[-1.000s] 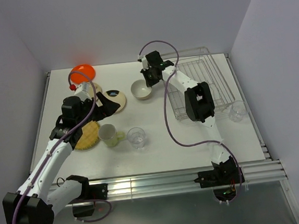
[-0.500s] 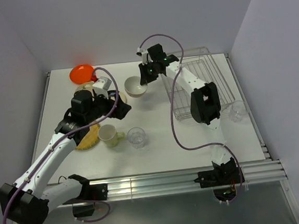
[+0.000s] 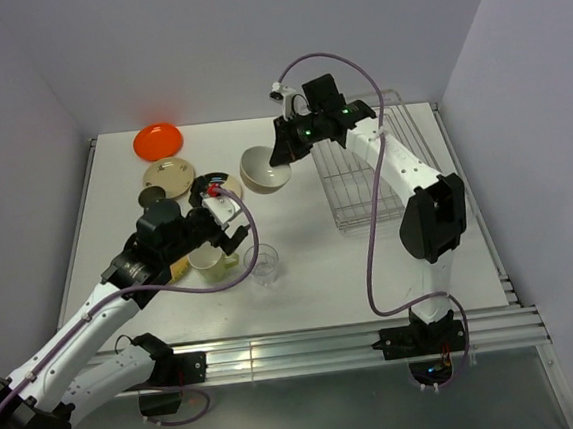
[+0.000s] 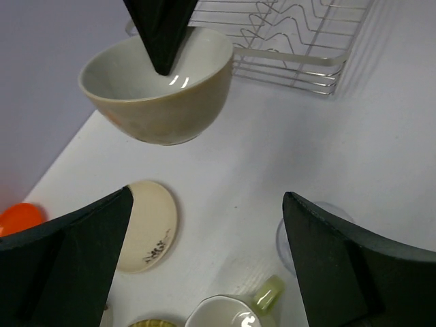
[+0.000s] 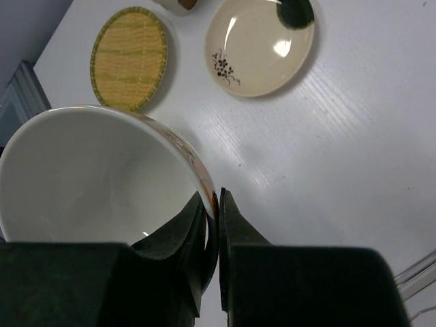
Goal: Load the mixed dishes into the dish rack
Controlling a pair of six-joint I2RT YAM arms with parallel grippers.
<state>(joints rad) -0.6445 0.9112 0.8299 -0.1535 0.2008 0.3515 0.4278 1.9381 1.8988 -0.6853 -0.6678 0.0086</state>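
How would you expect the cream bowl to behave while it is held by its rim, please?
It looks like rigid glazed ceramic, so the cream bowl should keep its shape but could chip if knocked on the dish rack. The right gripper pinches just one spot on the glossy rim, so the bowl may tilt or slip if swung quickly.

A white tabletop [image 3: 303,293] lies under the left fingers [image 4: 75,266] and the right fingers [image 5: 252,238]. It is matte, with a faint grain showing beyond the right fingers in their wrist view. Pale lavender-grey walls close it in. The back wall [image 3: 202,51] rises beyond the right fingers. The left side wall [image 3: 10,148] stands well to the left of the left fingers, and the right side wall [image 3: 548,101] well to the right of the right fingers. Ribbed aluminium rails [image 3: 298,346] run along the tabletop's edge, nearer than both pairs of fingers, and past them lies a flat grey surface [image 3: 314,418].
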